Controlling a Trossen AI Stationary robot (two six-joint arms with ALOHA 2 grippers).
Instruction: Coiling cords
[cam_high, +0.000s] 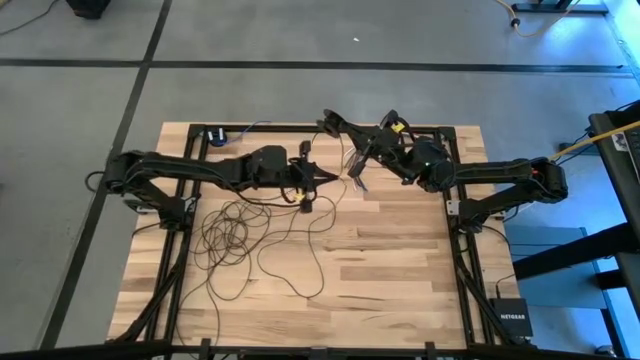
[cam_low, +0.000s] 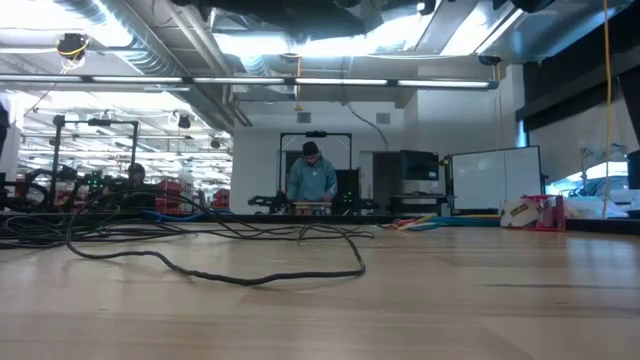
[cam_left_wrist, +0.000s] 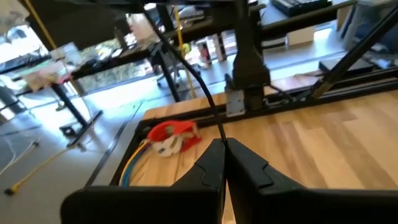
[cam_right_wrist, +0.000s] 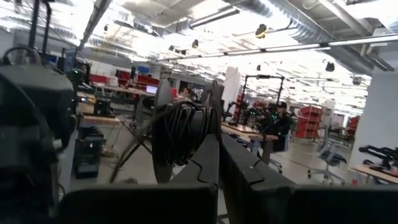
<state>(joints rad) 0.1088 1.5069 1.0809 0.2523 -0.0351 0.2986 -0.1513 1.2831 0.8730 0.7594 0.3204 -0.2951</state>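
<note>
The left arm's fingers (cam_left_wrist: 224, 163) are pinched together on a strand of the cords (cam_high: 240, 235), lifted above the bench (cam_high: 400, 270) near its far middle. The right arm's fingers (cam_right_wrist: 219, 155) are clamped on a spool of the same wire, held up just beside them. The rest sprawls in loose loops over the bench's left half, below the left arm.

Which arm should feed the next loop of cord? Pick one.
Left. The left gripper is shut on the cord, beside the loose loops. The right gripper is shut on the spool, so it seems best kept as holder.
</note>
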